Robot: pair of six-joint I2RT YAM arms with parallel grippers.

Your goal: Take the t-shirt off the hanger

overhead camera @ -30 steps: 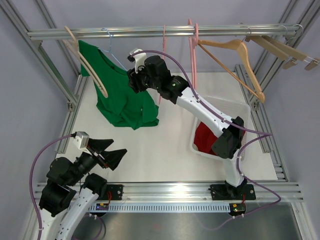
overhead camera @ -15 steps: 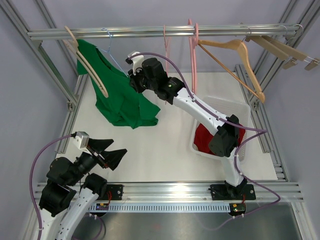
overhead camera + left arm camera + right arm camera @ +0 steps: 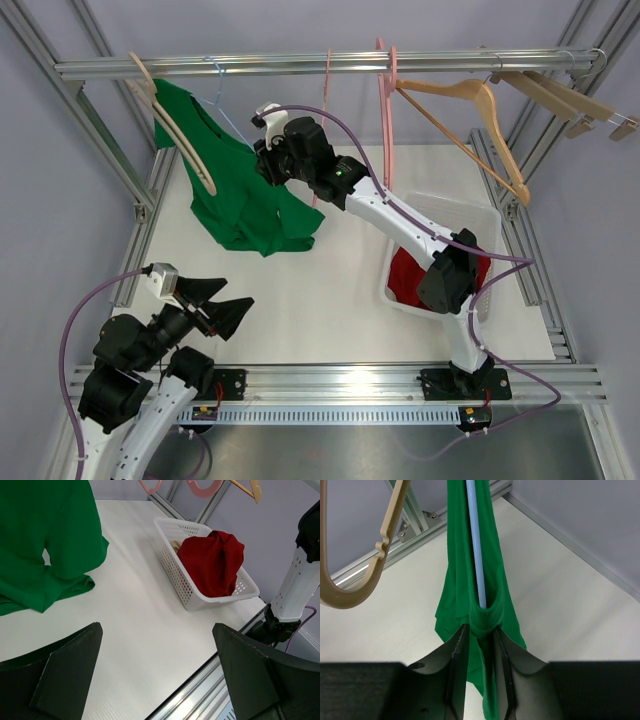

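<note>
The right gripper has edged closer to the blue hanger and now pinches the green t-shirt, which hangs from it under the rail with its hem on the desk, so the pull-off can likely begin; the left gripper waits spread wide.

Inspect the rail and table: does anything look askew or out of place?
The green t-shirt hangs lopsided on the blue hanger, its lower part bunched on the table, with the right gripper pinching a fold beside the hanger's wire.

The end effector clamps t-shirt on blue hanger.
</note>
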